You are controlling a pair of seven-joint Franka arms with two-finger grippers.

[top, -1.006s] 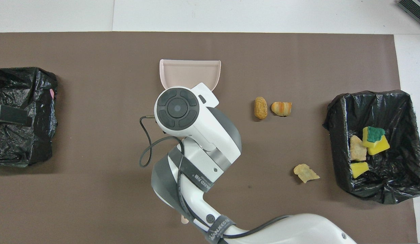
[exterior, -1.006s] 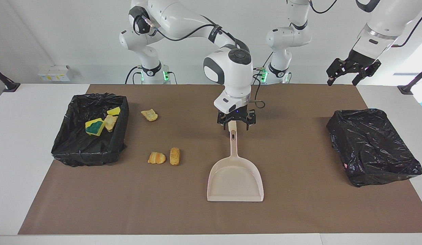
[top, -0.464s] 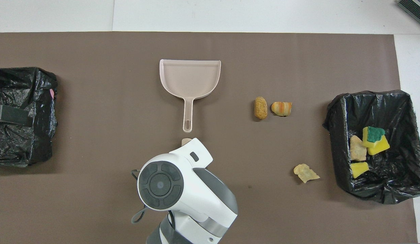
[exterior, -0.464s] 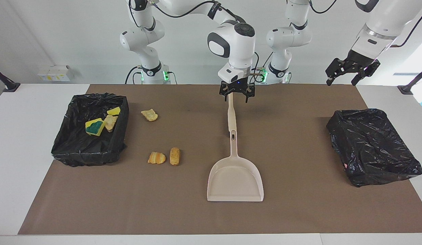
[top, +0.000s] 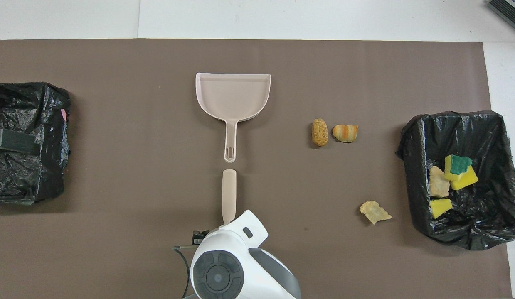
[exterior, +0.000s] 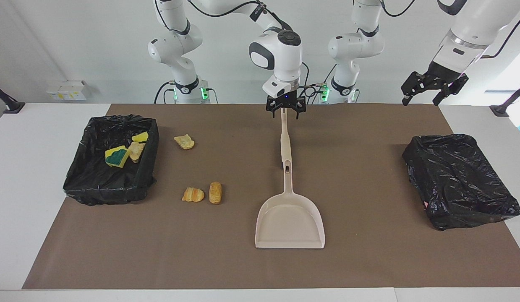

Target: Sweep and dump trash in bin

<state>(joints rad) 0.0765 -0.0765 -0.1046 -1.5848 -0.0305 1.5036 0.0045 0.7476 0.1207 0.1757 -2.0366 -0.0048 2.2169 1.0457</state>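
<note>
Three loose trash scraps lie on the brown mat: a beige chunk (exterior: 184, 141) (top: 375, 211), an orange striped lump (exterior: 193, 194) (top: 345, 133) and a brown lump (exterior: 215, 192) (top: 319, 132). Sponge pieces (exterior: 117, 156) (top: 460, 168) and a beige chunk lie in the open black-lined bin (exterior: 147, 167) (top: 411, 166) at the right arm's end. The beige dustpan (exterior: 290, 218) (top: 232, 95) lies mid-mat, with the beige brush (exterior: 285, 142) (top: 229, 195) in line with its handle, nearer the robots. My right gripper (exterior: 285, 112) is open over the brush's nearer end, which it hides. My left gripper (exterior: 423, 94) is open and waits high over the left arm's end.
A second bin covered in black bag (exterior: 459, 180) (top: 28, 141) stands at the left arm's end of the mat. The brown mat (exterior: 369, 260) covers most of the white table.
My right gripper has come down a little from above the dustpan's handle and moved toward the robots along the brush to its nearer end. The dustpan, brush and scraps have not moved.
</note>
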